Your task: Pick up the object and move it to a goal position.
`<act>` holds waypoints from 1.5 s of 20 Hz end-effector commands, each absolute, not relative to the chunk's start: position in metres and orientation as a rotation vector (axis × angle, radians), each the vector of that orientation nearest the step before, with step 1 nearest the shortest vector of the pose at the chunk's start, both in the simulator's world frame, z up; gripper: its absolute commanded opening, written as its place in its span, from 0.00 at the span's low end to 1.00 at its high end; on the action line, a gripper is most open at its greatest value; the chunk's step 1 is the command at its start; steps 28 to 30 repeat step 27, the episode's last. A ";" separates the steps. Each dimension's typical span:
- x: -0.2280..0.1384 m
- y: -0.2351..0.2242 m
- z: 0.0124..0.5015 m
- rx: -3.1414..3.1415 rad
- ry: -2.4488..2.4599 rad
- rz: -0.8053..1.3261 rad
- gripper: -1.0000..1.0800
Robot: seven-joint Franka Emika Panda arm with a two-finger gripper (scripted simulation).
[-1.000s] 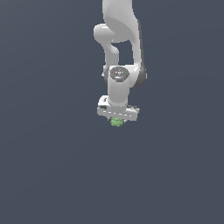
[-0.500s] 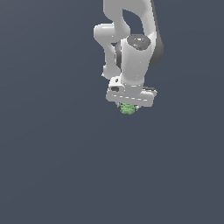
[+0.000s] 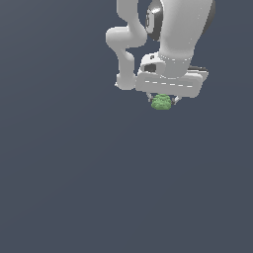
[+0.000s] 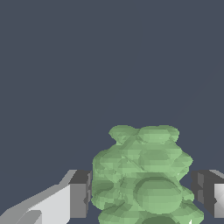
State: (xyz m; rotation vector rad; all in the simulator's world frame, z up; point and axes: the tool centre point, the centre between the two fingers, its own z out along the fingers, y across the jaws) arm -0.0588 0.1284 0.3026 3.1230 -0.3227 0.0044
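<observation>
Shifted toward the exterior view's right, one gripper (image 3: 162, 101) apparently clamps one green object (image 3: 161, 103) between two fingers (image 4: 80, 194).

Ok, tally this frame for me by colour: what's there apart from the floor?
Light green: 1, the bumpy lump between the fingers
White: 1, the arm with its gripper
Total: 2
</observation>
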 end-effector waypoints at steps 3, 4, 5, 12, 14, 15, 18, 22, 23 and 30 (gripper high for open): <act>-0.061 0.152 0.349 3.123 -0.323 0.002 0.00; -0.061 0.157 0.359 3.123 -0.323 0.002 0.00; -0.061 0.162 0.369 3.123 -0.323 0.002 0.00; -0.061 0.189 0.422 3.124 -0.323 0.001 0.00; -0.061 0.194 0.432 3.125 -0.323 0.000 0.00; -0.060 0.197 0.437 3.125 -0.323 0.000 0.00; -0.060 0.202 0.448 3.125 -0.323 0.000 0.00; -0.059 0.207 0.456 3.125 -0.323 0.000 0.00; -0.059 0.208 0.457 3.125 -0.323 0.000 0.00; -0.059 0.209 0.459 3.125 -0.323 0.000 0.00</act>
